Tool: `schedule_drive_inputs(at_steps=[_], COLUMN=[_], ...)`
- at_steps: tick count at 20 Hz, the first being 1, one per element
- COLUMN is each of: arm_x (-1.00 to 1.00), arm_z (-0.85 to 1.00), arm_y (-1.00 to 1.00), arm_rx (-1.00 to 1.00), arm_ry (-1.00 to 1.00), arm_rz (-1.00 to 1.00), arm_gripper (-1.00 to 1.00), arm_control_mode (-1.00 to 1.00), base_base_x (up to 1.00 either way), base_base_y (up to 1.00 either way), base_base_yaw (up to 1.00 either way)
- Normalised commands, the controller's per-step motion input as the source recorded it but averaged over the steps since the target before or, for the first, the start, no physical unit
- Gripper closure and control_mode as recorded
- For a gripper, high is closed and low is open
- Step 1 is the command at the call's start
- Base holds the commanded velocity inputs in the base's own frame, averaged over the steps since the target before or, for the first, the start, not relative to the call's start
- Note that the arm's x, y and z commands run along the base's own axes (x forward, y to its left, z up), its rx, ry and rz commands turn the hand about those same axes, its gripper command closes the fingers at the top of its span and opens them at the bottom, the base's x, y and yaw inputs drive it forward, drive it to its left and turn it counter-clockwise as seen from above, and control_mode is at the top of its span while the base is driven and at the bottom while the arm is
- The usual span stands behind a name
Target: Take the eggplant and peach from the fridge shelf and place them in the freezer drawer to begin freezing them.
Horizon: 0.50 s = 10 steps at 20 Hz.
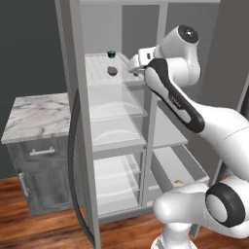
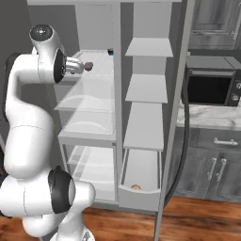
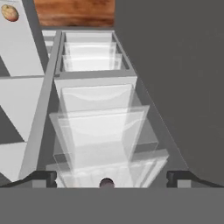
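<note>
Peach point(image 2: 135, 187) already lies in the drawer point(image 2: 139, 197), so the fingers point(image 3: 107, 177), wide open and empty, hang above the eggplant point(image 1: 112, 71) on the shelf point(image 1: 99, 78).

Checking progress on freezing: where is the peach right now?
The small round orange-yellow peach lies in the pale-grey freezer drawer, pulled open at the fridge's lower right, near its front wall.

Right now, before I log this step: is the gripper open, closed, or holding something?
Gripper: open, holding nothing, with the eggplant between its fingertips.
</note>
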Motion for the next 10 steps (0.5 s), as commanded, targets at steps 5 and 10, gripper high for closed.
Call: schedule_drive_inputs(at_steps=[5, 10], arm_x=[0.31, 0.54], arm_z=[-0.62, -0.21], arm_y=[0.00, 0.16], arm_rx=[-0.13, 0.00], arm_ry=[0.00, 0.00], arm_rz=[0.00, 0.00], arm_gripper=[-1.00, -1.00], arm_control_mode=[-1.00, -1.00], base_base_x=[0.00, 0.00], base_base_y=[0.00, 0.00], base_base_yaw=[0.00, 0.00])
